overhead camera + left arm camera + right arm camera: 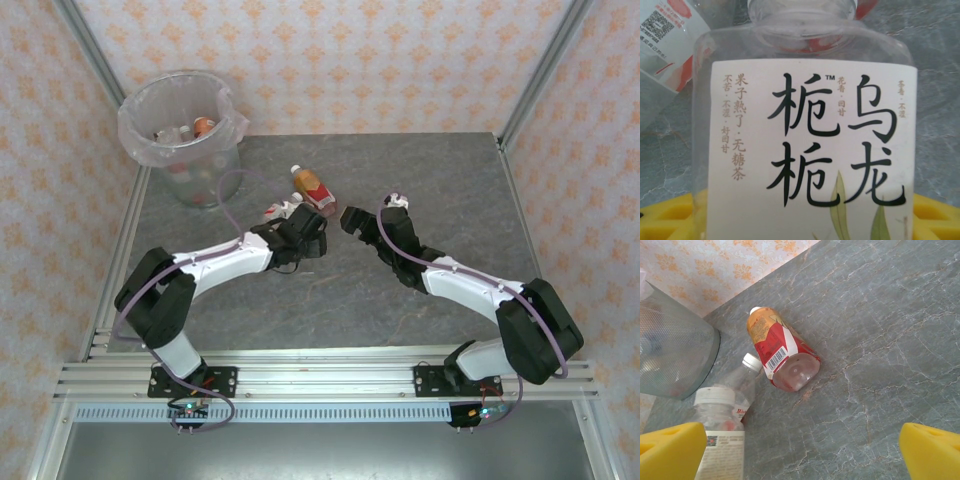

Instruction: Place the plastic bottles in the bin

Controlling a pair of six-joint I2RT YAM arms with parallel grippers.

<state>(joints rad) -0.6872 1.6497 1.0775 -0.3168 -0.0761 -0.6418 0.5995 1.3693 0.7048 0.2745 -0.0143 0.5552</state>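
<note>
One bottle [810, 150] sits between the left claw's [303, 236] fingers. A second bottle [312, 188] lies just beyond it. The bin [195, 182] stands farther beyond-left, with more bottles [203, 127] inside.

**Left wrist view.** The white-labelled bottle [810, 140] is running off the top and bottom edges, losing its cap and base, and is hiding most of the worktop [940, 100]. The left pincer [800, 227], gripping its flanks, is having its yellow pads [665, 220] cropped to two corners. A QR-coded bottle [667, 35] is being cut off at the far left.

**Right wrist view.** The bin [675, 350] is being cut by the left edge, and a white-capped bottle [720, 440] is leaving the bottom edge.

**Top view.** The binned bottles [185, 130] are appearing too small to count.
</note>
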